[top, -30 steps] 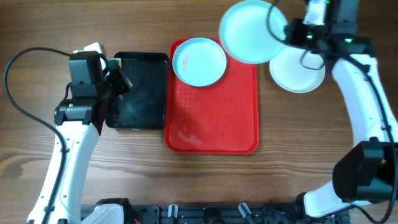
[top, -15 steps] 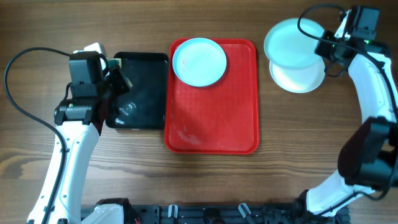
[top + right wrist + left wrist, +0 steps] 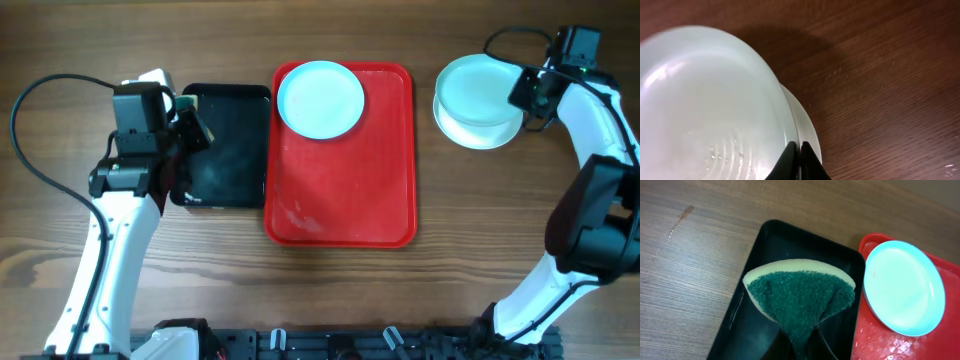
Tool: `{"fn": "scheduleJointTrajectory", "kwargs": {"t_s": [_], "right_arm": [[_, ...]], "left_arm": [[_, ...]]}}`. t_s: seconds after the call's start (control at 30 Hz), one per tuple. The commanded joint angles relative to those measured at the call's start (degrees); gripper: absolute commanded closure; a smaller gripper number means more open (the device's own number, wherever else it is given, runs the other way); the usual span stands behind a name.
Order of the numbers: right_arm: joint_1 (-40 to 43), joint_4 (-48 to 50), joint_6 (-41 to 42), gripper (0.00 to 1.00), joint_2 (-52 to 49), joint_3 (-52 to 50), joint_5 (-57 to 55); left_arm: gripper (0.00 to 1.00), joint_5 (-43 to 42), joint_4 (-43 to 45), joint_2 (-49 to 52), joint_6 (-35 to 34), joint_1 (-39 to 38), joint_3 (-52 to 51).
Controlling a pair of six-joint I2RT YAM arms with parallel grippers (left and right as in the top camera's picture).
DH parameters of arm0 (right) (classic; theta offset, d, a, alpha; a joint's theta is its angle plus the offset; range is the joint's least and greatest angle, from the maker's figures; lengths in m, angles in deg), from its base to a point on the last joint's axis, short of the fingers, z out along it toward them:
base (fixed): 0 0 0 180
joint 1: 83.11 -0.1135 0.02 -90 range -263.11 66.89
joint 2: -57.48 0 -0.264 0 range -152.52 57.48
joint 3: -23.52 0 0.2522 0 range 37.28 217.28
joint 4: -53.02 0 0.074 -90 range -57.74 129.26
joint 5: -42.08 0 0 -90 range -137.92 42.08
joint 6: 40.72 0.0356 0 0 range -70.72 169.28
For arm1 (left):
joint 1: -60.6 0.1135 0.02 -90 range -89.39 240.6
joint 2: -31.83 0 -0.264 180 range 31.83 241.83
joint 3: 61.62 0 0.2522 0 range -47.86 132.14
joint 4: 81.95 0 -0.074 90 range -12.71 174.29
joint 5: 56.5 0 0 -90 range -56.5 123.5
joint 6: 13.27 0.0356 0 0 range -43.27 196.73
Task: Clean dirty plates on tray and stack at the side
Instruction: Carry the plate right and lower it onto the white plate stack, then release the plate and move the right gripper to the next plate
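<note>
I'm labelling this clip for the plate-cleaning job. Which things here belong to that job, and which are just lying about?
Part of the job: red tray; aqua plate on it; held plate in the right gripper; white plate beneath it; sponge in the left gripper.
Just lying about: black tray, probably only a rest for the sponge.

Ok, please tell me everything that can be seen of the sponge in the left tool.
The sponge has a dark green, rough scouring face and a pale yellow foam layer that shows along its curved upper edge. It looks soft. The left tool, shut on it, pinches its lower end, so it spreads out like a fan. It is over the black tray; whether it touches the tray floor I cannot tell. Nothing else touches it.
</note>
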Motion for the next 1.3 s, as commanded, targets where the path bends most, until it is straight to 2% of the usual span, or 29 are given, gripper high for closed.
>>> {"fn": "scheduleJointTrajectory", "kwargs": {"t_s": [0.0,0.2,0.27,0.3,0.37,0.43,0.6,0.67,0.8,0.93,1.0,1.1,1.17,1.27], "right_arm": [[0.39,-0.24,0.9,0.96,-1.51,-0.48,-1.42],[0.37,-2.62,0.85,0.94,-1.51,-0.48,-1.42],[0.39,-3.19,0.46,0.82,-1.51,-0.48,-1.36],[0.37,-3.37,-1.79,0.73,-1.51,-0.46,0.02],[0.37,-3.37,-6.64,0.45,-1.49,-0.37,5.2],[0.35,-3.78,-6.62,0.37,-1.49,0.44,9.46],[-2.23,-3.96,-6.45,0.35,-1.22,2.93,27.85],[-5.18,-3.02,-6.43,0.36,-1.25,2.93,31.87],[-12.96,-0.35,-6.62,0.37,-1.31,2.91,31.47],[-20.61,1.55,-6.12,0.36,-1.4,2.62,20.24],[-23.52,3.89,-4.92,0.36,-1.42,1.14,18.25],[-26.62,7.13,-3.58,0.46,-1.97,-0.76,16.55],[-28.2,10.03,-0.5,0.49,-3.69,-0.79,14.69],[-30.08,13.64,-0.39,0.53,-5.81,-0.79,15.5]], "left_arm": [[0.96,-0.52,0.22,1.07,1.18,0.11,0.48],[0.96,-0.5,0.44,1.07,1.18,0.11,0.48],[0.96,-0.5,0.44,1.07,1.2,0.11,0.48],[0.96,-0.5,0.44,1.07,1.2,0.11,0.48],[0.96,-0.5,0.44,1.07,1.22,0.11,0.48],[0.96,-0.5,0.42,1.07,1.22,0.11,0.48],[0.96,-0.55,0.35,1.07,1.18,0.11,0.48],[0.96,-0.55,0.37,1.07,1.18,0.11,0.48],[0.96,-0.55,0.35,1.07,1.18,0.11,0.48],[0.96,-0.55,0.0,1.07,1.18,0.11,0.48],[0.96,-0.52,-0.26,1.07,1.18,0.11,0.48],[0.96,-0.52,-0.24,1.07,1.18,0.11,0.48],[0.96,-0.52,-0.24,1.07,1.18,0.11,0.48],[0.96,-0.52,-0.31,1.07,1.18,0.11,0.48]]}}
